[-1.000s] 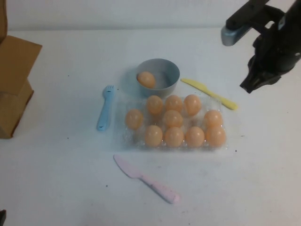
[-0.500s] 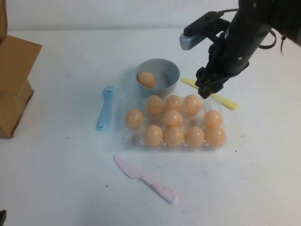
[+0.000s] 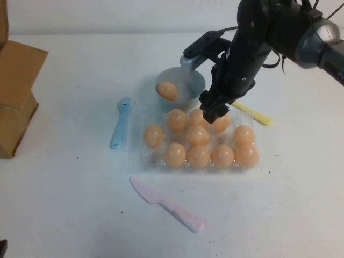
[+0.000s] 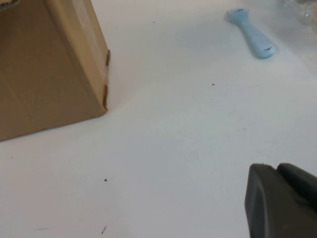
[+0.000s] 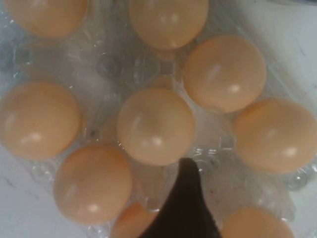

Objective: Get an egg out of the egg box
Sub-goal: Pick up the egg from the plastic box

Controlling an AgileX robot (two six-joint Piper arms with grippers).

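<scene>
Smooth orange-tan eggs sit in the clear, crinkly plastic egg box (image 3: pixel 145 158) at centre frame on the white worktop (image 3: pixel 80 204). The right gripper (image 3: pixel 213 111) hangs over the box's upper row, jaws apart, holding nothing. Its wrist view shows the egg (image 5: pixel 156 126) directly below. The left gripper (image 4: pixel 280 201) rests near a cardboard box (image 4: pixel 44 69); it is shut and holds nothing.
</scene>
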